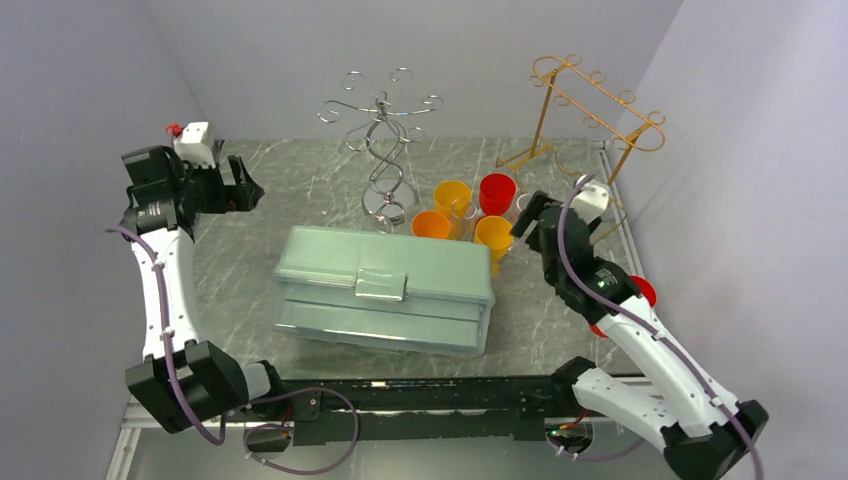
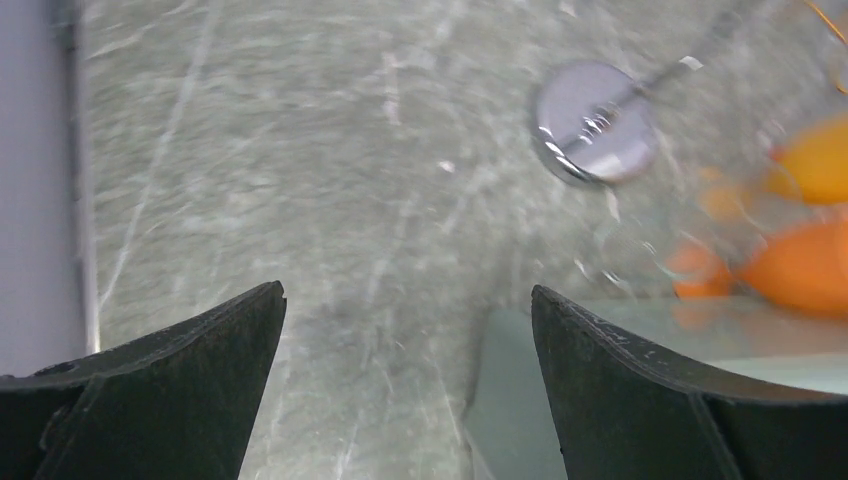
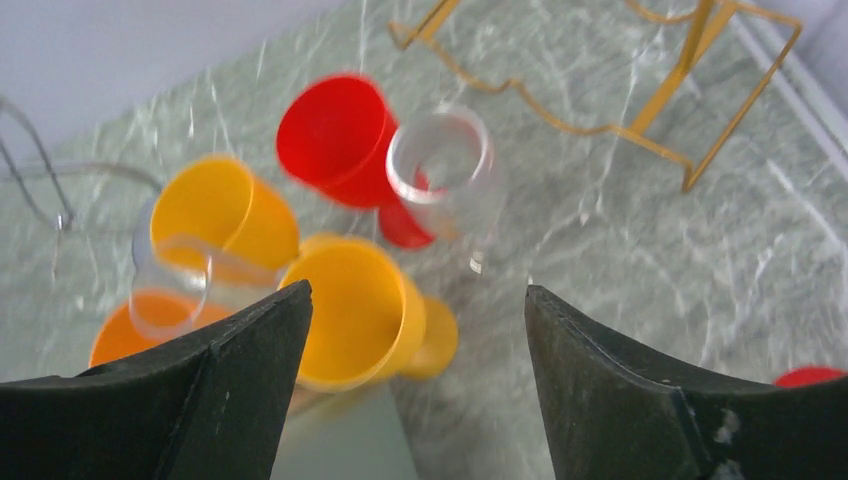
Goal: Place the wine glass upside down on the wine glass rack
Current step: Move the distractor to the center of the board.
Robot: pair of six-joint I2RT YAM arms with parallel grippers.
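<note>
Surface and room: the desk is grey-green stone-patterned, veined in white, and closed in by plain pale walls on three sides.

Materials and shapes, placed from the storage box: the box sits mid-desk. It is pale green translucent plastic, rectangular, with the lid shut and a front latch. Directly behind it stands a silver wire rack, a twisted stem with curled hooks on a round polished base. Behind the box's right end is a tight cluster of smooth plastic cups: an orange cup, two yellow cups and a red cup. The wine glass is clear and upright on the desk, just beside the red cup, rim up. A second clear glass stands among the orange and yellow cups. Far behind and right of the box is a gold wire rack, angular, with looped ends.

Hands: my left hand hovers well left of the box, fingers spread wide, nothing between them. My right hand hangs over the cup cluster, fingers apart, clamped on nothing.
</note>
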